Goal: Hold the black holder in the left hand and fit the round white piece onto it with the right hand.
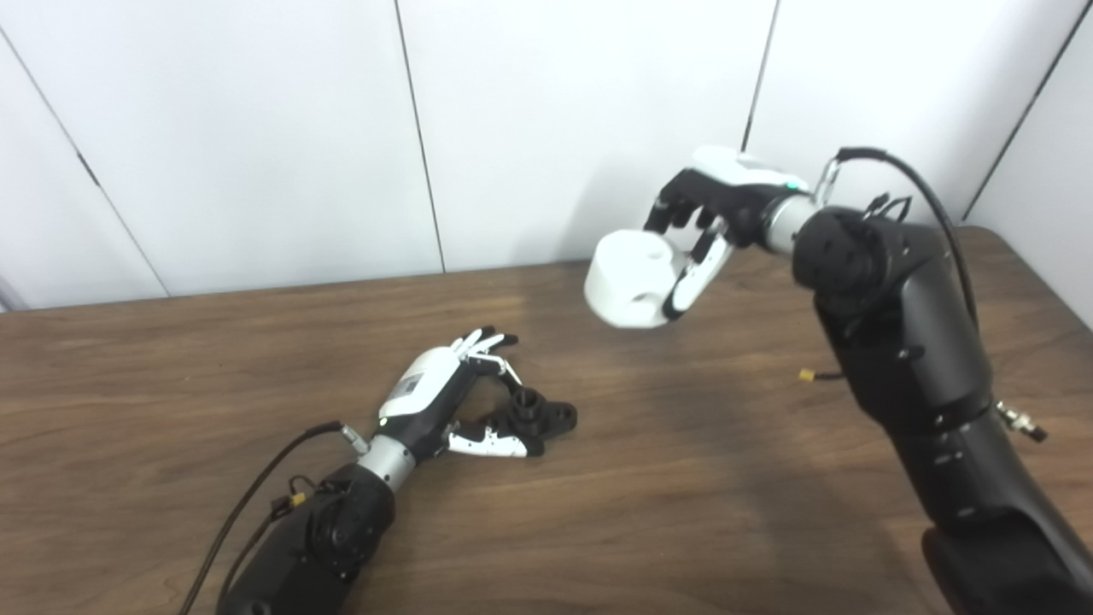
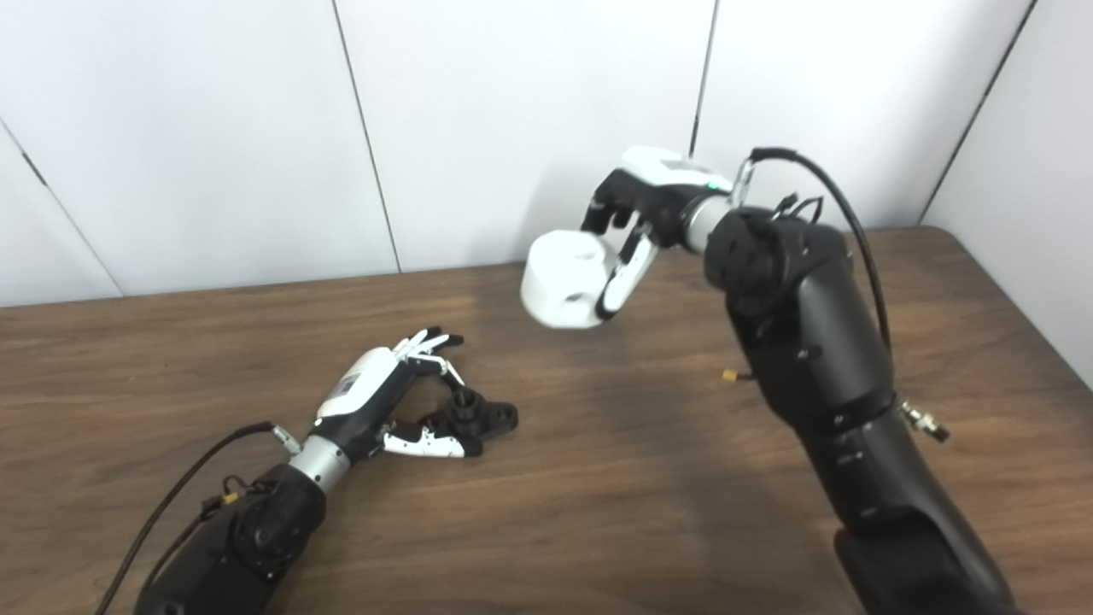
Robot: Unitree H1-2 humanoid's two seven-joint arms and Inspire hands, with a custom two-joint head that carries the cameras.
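place: lab test bench | evidence: bare wood-grain table (image 1: 683, 478), plain white panel walls (image 1: 581, 102)

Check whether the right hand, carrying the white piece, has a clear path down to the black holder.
Probably yes: bare table lies between the right hand with the white piece and the black holder, whose post shows beside the left hand.
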